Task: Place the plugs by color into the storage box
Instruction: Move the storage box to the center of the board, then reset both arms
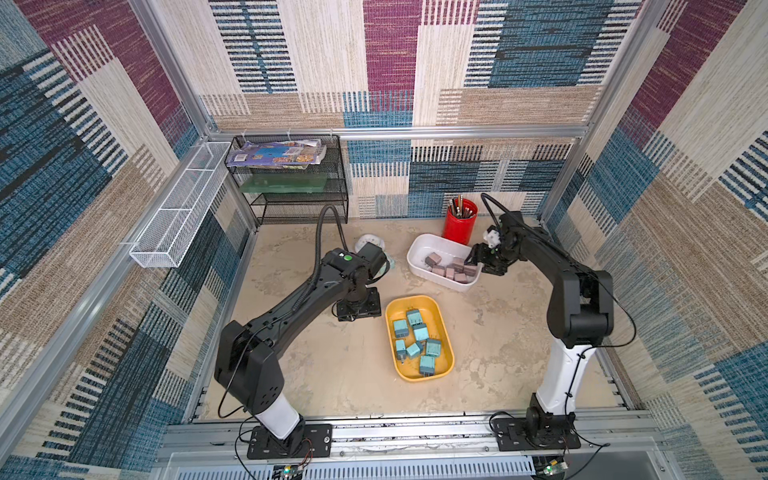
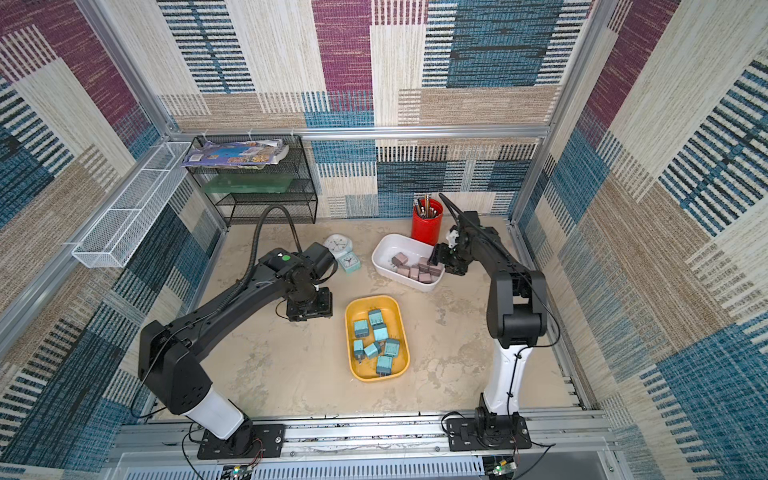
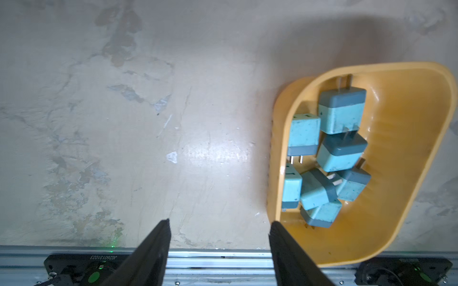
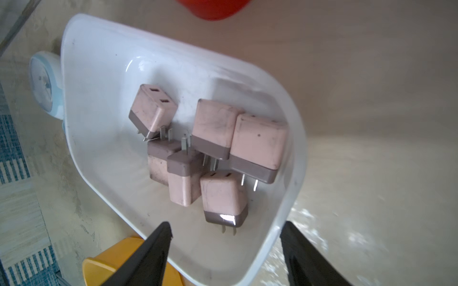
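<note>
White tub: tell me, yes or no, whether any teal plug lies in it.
No: in the right wrist view the white tub holds only mauve plugs.

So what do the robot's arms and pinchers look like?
The left arm and right arm are chunky and black, each with a white section near its base. The left arm carries a round green dot and a ribbed black hose; a thin black cable loops over the right. The left gripper and right gripper each have two flat black fingers tapering to points.
</note>
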You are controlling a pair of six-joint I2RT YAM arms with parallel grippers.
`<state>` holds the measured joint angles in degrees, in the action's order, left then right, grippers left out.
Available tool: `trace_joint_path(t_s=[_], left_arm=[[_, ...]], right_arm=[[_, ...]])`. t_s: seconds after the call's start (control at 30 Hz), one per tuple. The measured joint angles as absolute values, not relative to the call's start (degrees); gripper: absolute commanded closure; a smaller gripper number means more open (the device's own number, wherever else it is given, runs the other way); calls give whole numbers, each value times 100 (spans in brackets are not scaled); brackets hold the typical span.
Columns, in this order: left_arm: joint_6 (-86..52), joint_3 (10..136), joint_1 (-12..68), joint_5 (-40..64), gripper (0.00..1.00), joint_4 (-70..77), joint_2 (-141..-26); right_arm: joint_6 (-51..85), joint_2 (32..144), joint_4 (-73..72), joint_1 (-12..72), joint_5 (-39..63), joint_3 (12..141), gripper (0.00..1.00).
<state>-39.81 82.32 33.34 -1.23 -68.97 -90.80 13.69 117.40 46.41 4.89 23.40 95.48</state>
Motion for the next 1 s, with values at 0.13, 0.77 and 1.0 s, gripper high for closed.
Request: trace_joint_path(t_s=[0.13, 0.77, 1.0], left_arm=[[-3916, 7824, 3079, -154, 32, -6818, -8571], [-3695, 5686, 1970, -1739, 1, -4659, -7185], [-2700, 4276, 1074, -2029, 1, -2845, -6425]], right_arm=[[1422, 12254, 4709, 1020, 2359, 10202, 25], [1361, 9065, 3232, -285, 1433, 6707, 13], [1308, 8084, 2023, -303, 580, 5319, 10]])
